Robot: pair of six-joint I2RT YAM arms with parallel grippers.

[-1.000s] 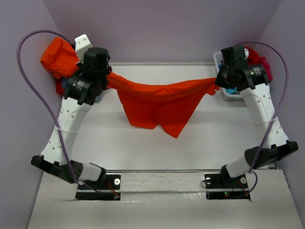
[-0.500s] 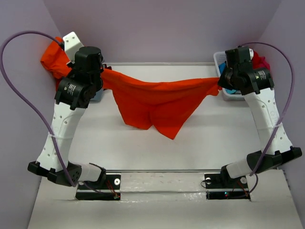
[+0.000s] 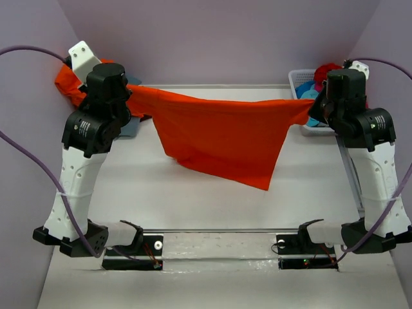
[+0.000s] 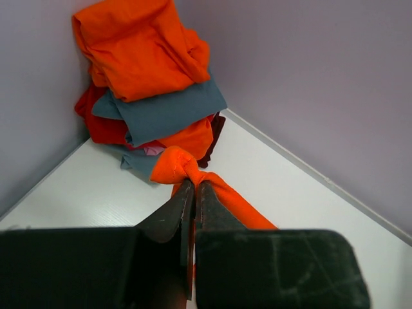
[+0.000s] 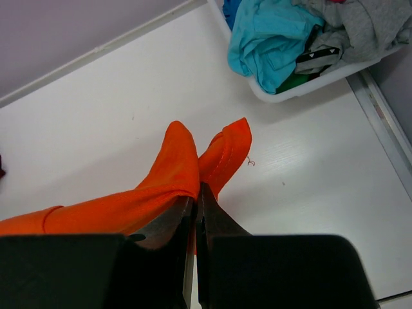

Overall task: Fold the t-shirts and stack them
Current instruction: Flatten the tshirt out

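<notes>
From above, an orange shirt (image 3: 222, 138) hangs stretched in the air over the table (image 3: 193, 212). Its top edge is pulled almost straight between the left arm (image 3: 80, 167) and the right arm (image 3: 376, 167). Below that edge the cloth sags to a point right of the table's middle; whether the point touches the table cannot be told. A pile of shirts (image 3: 67, 80) sits at the table's far left corner, partly hidden behind the left arm. A white basket (image 3: 299, 80) with coloured cloth in it stands at the table's far right corner.

In the left wrist view, the left gripper (image 4: 194, 188) is pinched narrow on a bunched corner of the orange shirt, and a knob of cloth pokes out past the fingertips. Beyond it, the pile of shirts leans against the walls at the table's far left corner. It has a folded orange one (image 4: 138, 45) on top, a grey one (image 4: 164, 112) under it and a red one (image 4: 96, 125) lower at the left.

In the right wrist view, the right gripper (image 5: 194, 205) is clamped tight on the shirt's other corner. Two folds stick out past the tips and the rest runs off to the left above the table. The basket at the table's far right corner holds a turquoise shirt (image 5: 270, 38) and some grey cloth (image 5: 360, 26).
</notes>
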